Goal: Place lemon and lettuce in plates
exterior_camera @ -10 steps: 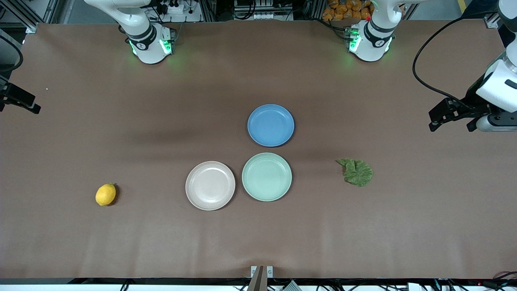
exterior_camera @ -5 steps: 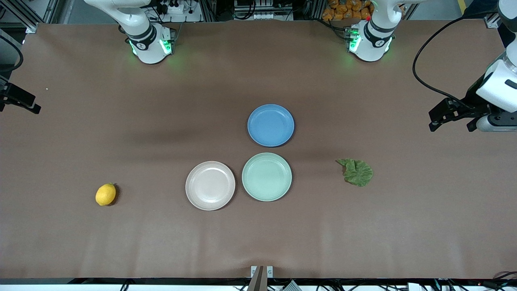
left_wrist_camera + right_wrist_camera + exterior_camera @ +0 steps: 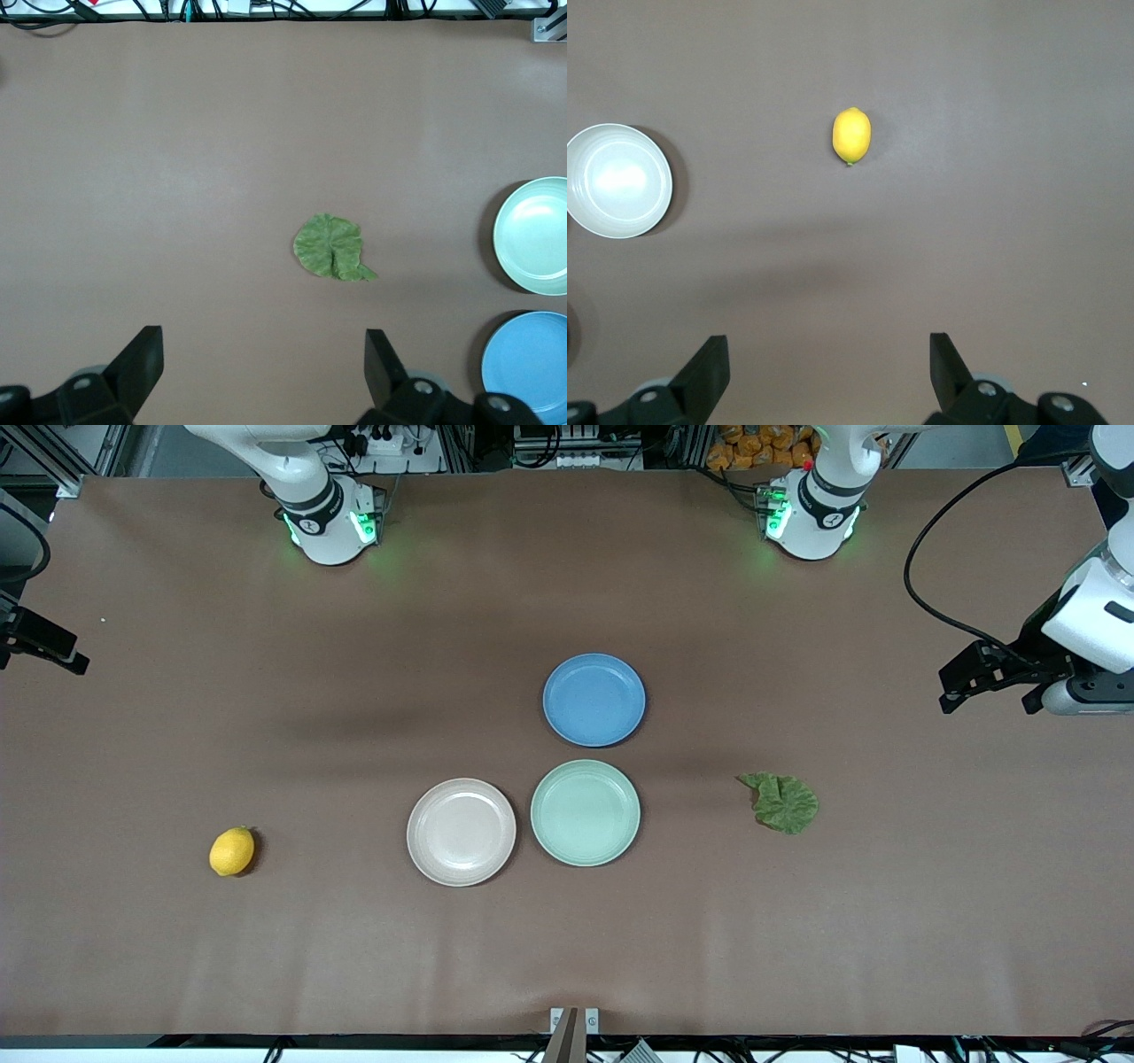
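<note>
- The lemon (image 3: pixel 232 851) lies on the worktop (image 3: pixel 266 957) toward the right arm's end, well in from the edge closest to the front camera, well apart from the beige-pink plate (image 3: pixel 461 832).
- The lettuce (image 3: pixel 781 802) lies flat toward the left arm's end, near the mint plate (image 3: pixel 585 812).
- The right gripper (image 3: pixel 829 372) hangs high over that end, fingers (image 3: pixel 709 372) wide apart and holding nothing; the lemon sits ahead of the gap, long axis pointing toward it.
- The left gripper (image 3: pixel 264 367) hangs likewise, fingers (image 3: pixel 383 365) apart, lettuce ahead of them.
- Each arm is nearer its own item.
</note>
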